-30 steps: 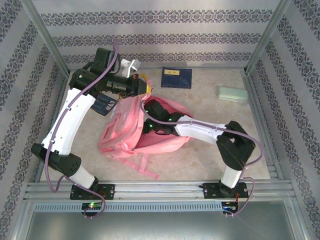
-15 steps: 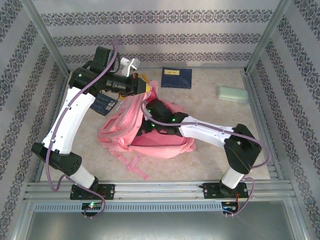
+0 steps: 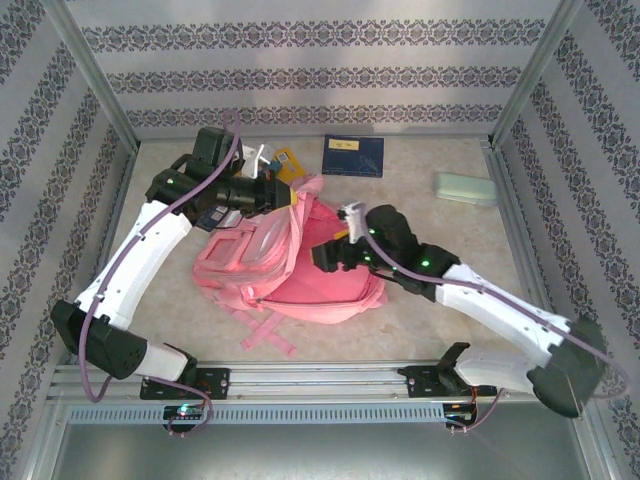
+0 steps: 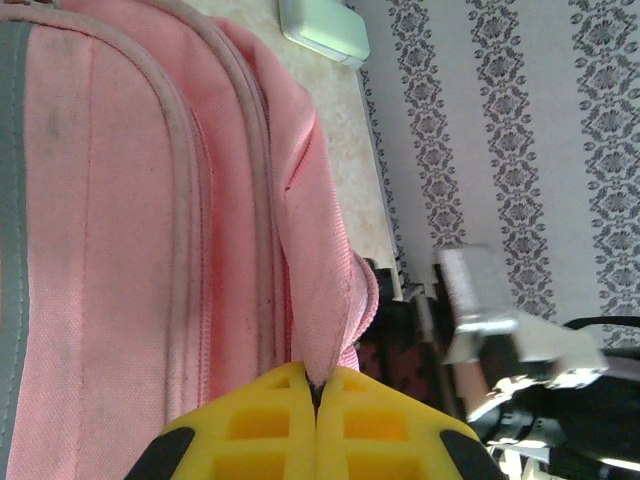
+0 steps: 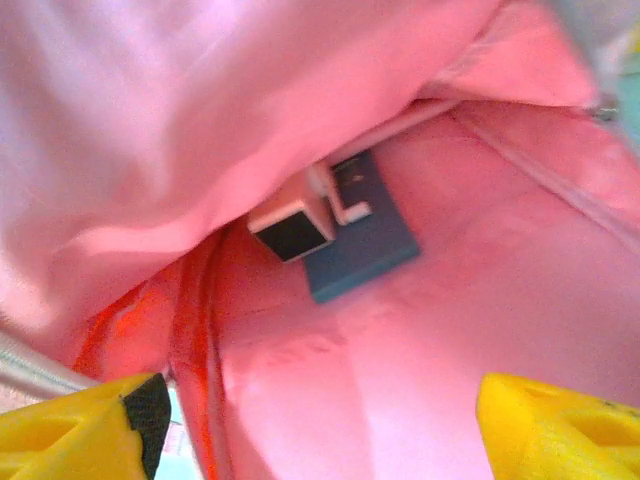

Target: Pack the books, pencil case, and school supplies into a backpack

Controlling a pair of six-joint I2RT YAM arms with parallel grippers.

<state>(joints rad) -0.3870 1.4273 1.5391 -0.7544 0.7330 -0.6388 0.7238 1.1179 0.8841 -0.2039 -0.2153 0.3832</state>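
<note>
The pink backpack (image 3: 290, 265) lies mid-table with its mouth held up. My left gripper (image 3: 296, 196) is shut on a fold of the bag's rim; in the left wrist view its yellow fingertips (image 4: 290, 415) pinch that pink fabric (image 4: 318, 340). My right gripper (image 3: 320, 257) is at the bag's opening, open with nothing between its jaws (image 5: 320, 430). Inside the bag lie a teal book (image 5: 365, 250) and a small black-and-white piece (image 5: 290, 230). A navy book (image 3: 352, 155) lies at the back. The mint pencil case (image 3: 465, 188) (image 4: 322, 30) sits at the right.
A yellow-orange book (image 3: 286, 160) and a white item (image 3: 262, 157) lie behind the bag, near my left wrist. A dark patterned book (image 3: 210, 213) shows under the left forearm. Metal frame rails (image 3: 515, 215) and patterned walls enclose the table.
My right gripper has drawn back to the right out of the bag's mouth, its arm swinging out low to the right. The left gripper, still pinching the rim, has moved slightly nearer; the bag has shifted.
</note>
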